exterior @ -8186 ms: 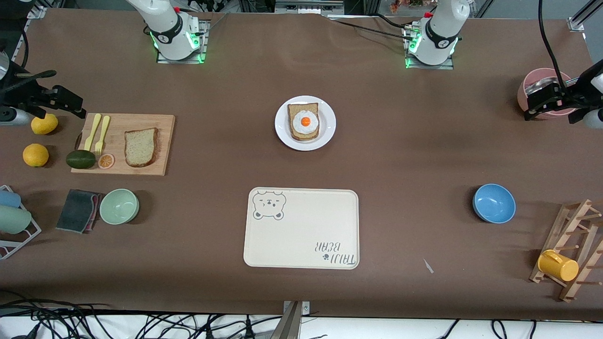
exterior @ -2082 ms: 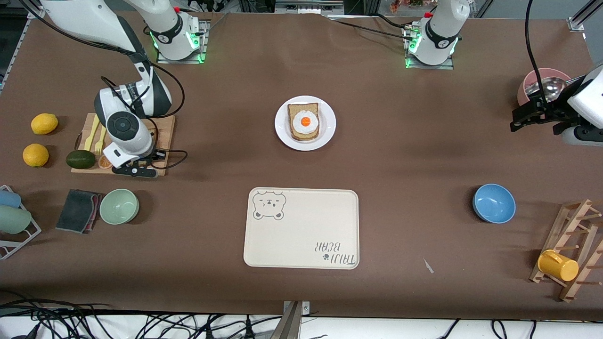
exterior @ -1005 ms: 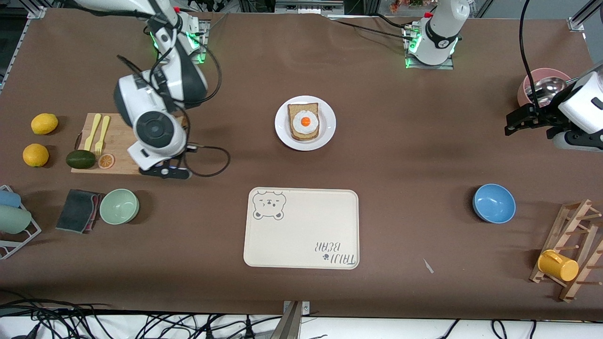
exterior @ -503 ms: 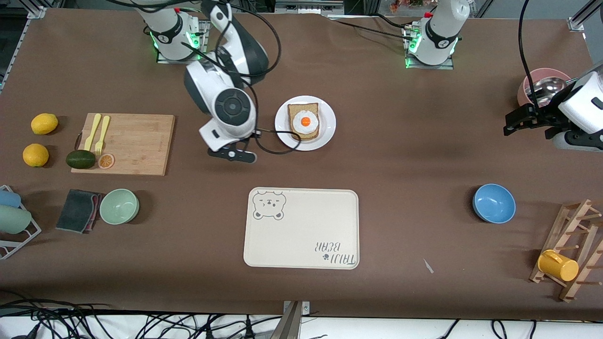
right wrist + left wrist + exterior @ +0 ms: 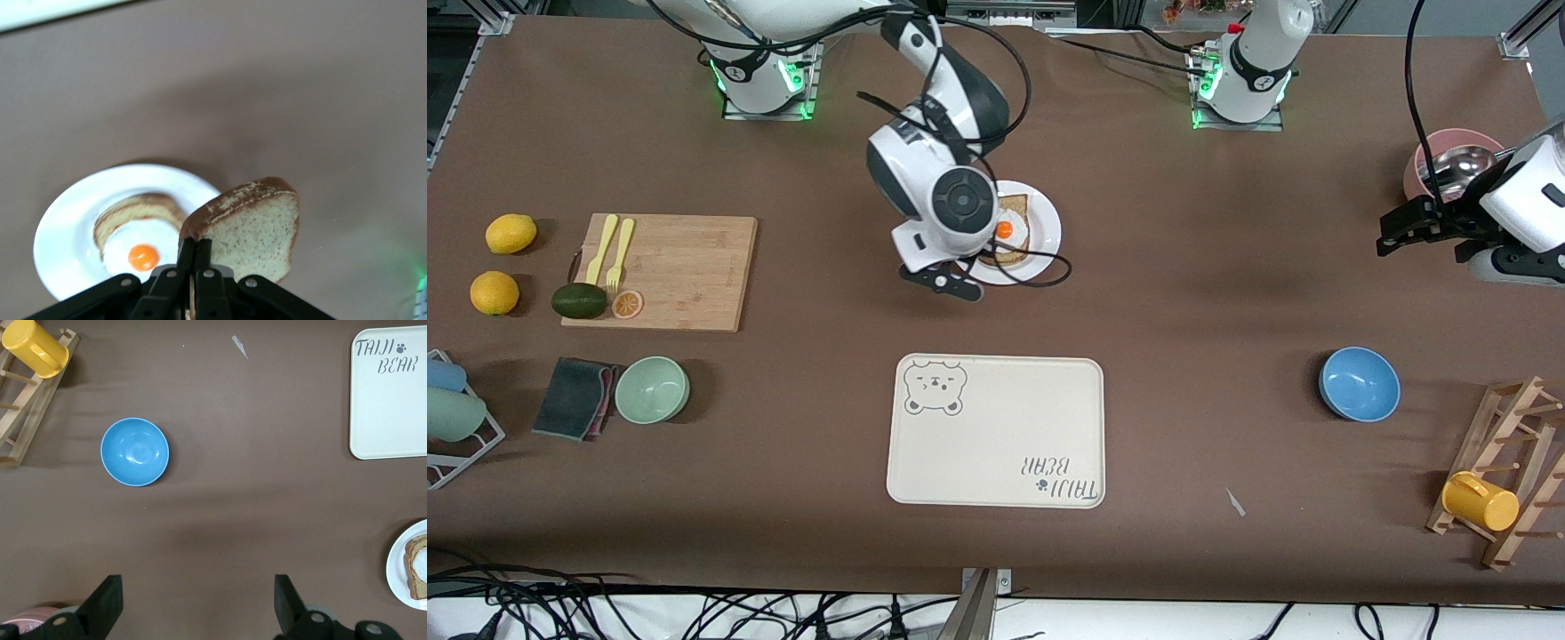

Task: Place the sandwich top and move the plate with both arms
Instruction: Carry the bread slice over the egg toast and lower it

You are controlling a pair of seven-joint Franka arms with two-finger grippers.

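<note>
Currently right gripper point(image 5: 195, 263) clamps the sandwich top point(image 5: 250, 230) over the plate point(image 5: 1047, 233) edge; left gripper point(image 5: 197, 603) waits, jaws apart, over bare table.

My right gripper point(image 5: 194, 267) over the plate's point(image 5: 1049, 233) edge with the bread slice point(image 5: 257, 230), egg toast point(image 5: 1015, 233) on the plate, tray point(image 5: 996, 432) nearer the camera, my left gripper point(image 5: 197, 603) waiting near the bowl point(image 5: 1359, 383)

Sandwich top point(image 5: 257, 230) upright, above plate point(image 5: 67, 233)
</note>
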